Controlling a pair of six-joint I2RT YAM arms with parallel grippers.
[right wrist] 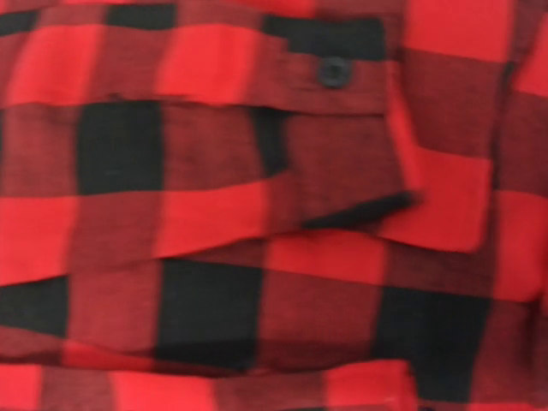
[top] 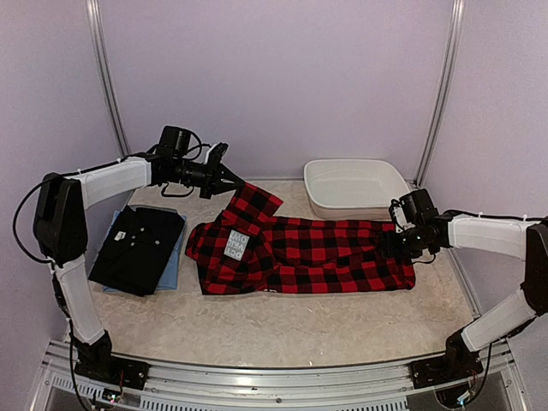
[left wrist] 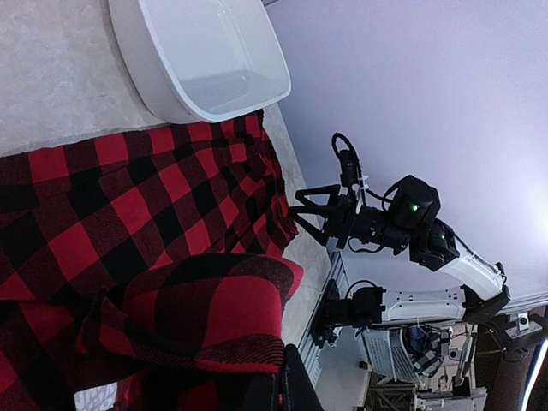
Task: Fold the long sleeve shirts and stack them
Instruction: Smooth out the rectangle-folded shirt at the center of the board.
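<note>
Flannel shirt (top: pixel 325 253) at middle of table (top: pixel 282 330), long axis left to right, labelled end toward left, left gripper (top: pixel 233 181) clamped on its raised far-left corner, right gripper (left wrist: pixel 297 210) jaws apart at its right end, black shirt (top: pixel 137 248) atop blue shirt (top: pixel 175 267) by left edge.

Left arm (top: pixel 111 181) and right arm (top: pixel 484 233): white link shells, black joints, looping black cables, black left gripper (top: pixel 237 182) and right gripper (left wrist: pixel 298 208), green light (left wrist: pixel 415 206) on right wrist.
</note>
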